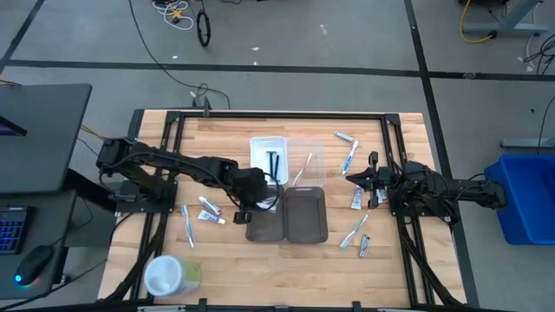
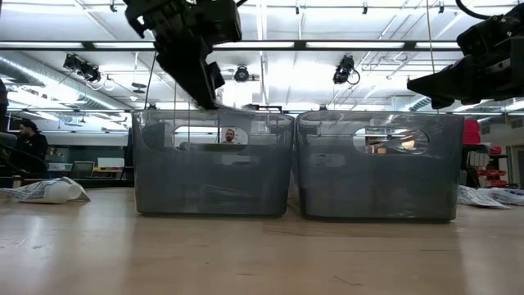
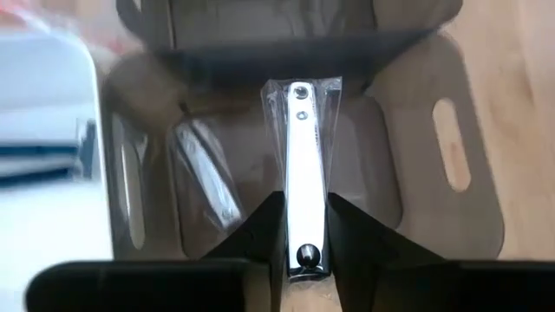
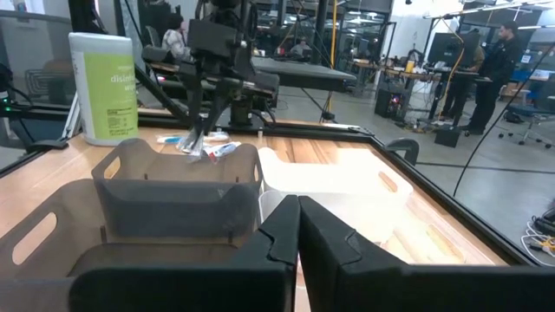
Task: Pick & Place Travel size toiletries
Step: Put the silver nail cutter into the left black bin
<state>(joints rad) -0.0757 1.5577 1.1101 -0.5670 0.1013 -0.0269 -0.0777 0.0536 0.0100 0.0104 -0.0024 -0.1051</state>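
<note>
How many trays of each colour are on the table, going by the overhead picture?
white tray: 1
clear tray: 1
grey trays, one beside the other: 2
Total: 4

I had the left gripper [image 1: 245,211] over the left grey tray [image 1: 265,227] — the right gripper [image 1: 357,177] waited near scattered tubes [image 1: 356,198]; the white tray [image 1: 268,150] held black sticks [image 1: 273,164]
</note>
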